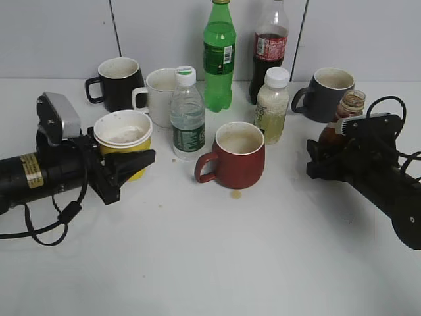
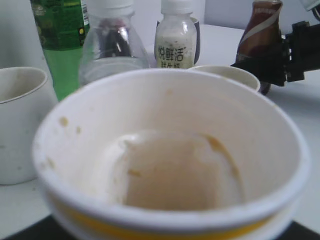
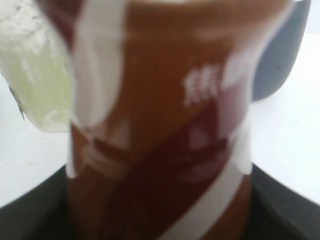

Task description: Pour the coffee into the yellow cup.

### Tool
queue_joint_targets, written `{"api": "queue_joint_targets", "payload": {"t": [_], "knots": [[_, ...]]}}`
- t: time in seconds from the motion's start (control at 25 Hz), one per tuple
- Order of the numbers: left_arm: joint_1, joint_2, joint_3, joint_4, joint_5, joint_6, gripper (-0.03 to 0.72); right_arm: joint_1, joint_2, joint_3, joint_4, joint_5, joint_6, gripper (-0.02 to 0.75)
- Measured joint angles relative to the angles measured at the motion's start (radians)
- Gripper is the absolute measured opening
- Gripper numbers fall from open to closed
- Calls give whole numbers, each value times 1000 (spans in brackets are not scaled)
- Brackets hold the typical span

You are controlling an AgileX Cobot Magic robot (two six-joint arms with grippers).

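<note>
The yellow cup (image 1: 123, 133) is at the left, white rim up, its inside stained and without liquid. My left gripper (image 1: 129, 165) is shut on its yellow wall. In the left wrist view the cup (image 2: 170, 165) fills the frame. The coffee (image 1: 345, 113) is an upright brown bottle with an open neck at the right, and my right gripper (image 1: 327, 158) is shut on its body. The bottle's label fills the right wrist view (image 3: 160, 125). The bottle (image 2: 262, 30) and the right gripper (image 2: 287, 55) also show far off in the left wrist view. Cup and bottle are far apart.
Between them stand a red mug (image 1: 237, 156), a water bottle (image 1: 187, 115) and a pale drink bottle (image 1: 272, 105). Behind are a black mug (image 1: 118, 82), a white mug (image 1: 160, 95), a green bottle (image 1: 219, 56), a cola bottle (image 1: 270, 46) and a grey mug (image 1: 329, 92).
</note>
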Motion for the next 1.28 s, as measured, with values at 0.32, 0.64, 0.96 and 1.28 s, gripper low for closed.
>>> {"api": "queue_joint_targets", "payload": {"t": [0.32, 0.64, 0.96, 1.28], "knots": [[-109, -2, 0, -18, 0, -20, 379, 1, -88, 41, -95, 33, -1, 501], [-235, -12, -41, -53, 0, -40, 379, 43, -354, 51, -316, 101, -65, 501], [-350, -12, -116, -56, 24, -82, 379, 181, -453, -52, -332, 394, -320, 501], [-409, -12, -152, -73, 91, -86, 379, 209, -453, -92, -332, 427, -631, 501]]}}
